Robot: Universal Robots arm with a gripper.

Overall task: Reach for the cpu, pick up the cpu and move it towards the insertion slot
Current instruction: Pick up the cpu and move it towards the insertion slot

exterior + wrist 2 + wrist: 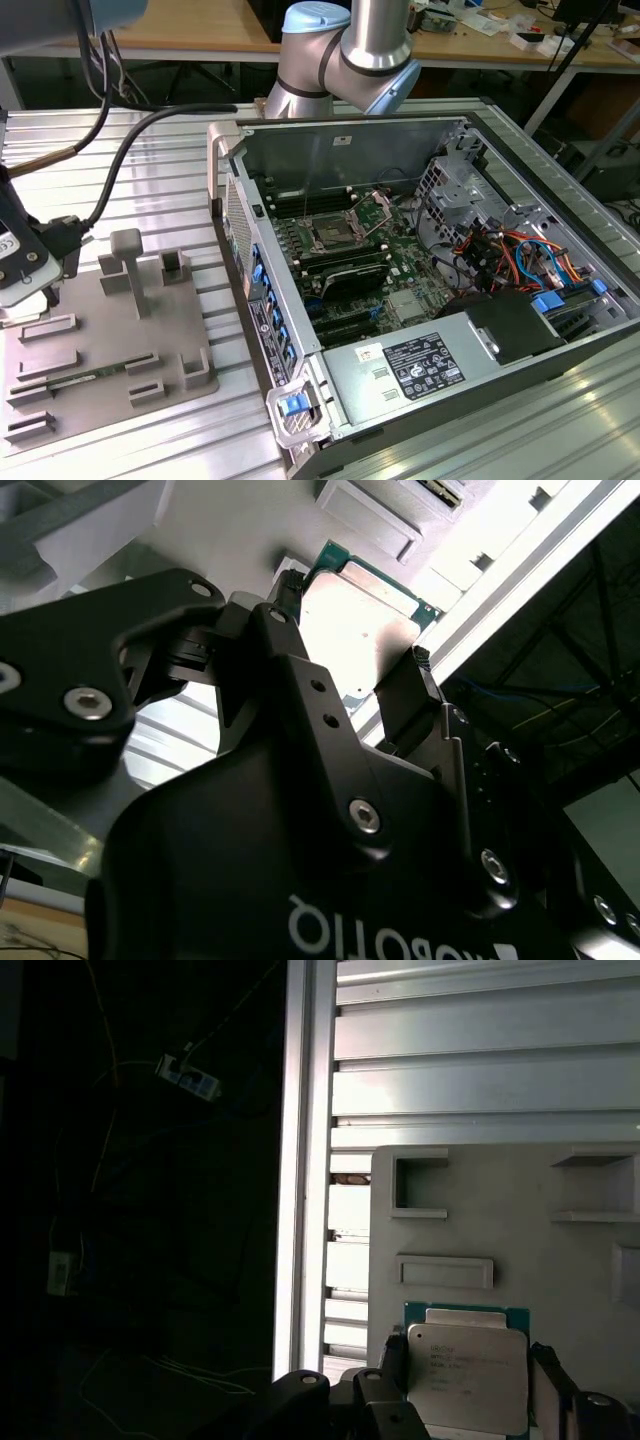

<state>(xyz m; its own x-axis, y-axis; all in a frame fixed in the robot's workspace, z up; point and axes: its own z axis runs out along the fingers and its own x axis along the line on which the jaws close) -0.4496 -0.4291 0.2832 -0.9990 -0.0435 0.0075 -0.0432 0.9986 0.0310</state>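
The cpu (466,1375) is a flat silvery square with a thin green rim, and it sits between my two black fingers. In the second wrist view the cpu (362,620) shows the same way, with a finger pressed at each side edge. My gripper (468,1372) (355,628) looks shut on it, just over the grey tray (450,1220). In the exterior view my gripper (25,295) hangs at the far left above the tray (110,345). The insertion slot (331,235), a silver frame with a dark centre, lies inside the open computer case at some distance to the exterior view's right.
The open case (420,270) has a tall side wall (255,290) between tray and socket. Raised blocks (130,265) stand on the tray. A thick cable (150,125) arcs over the slatted table (160,430). The table's edge (298,1160) drops to dark floor.
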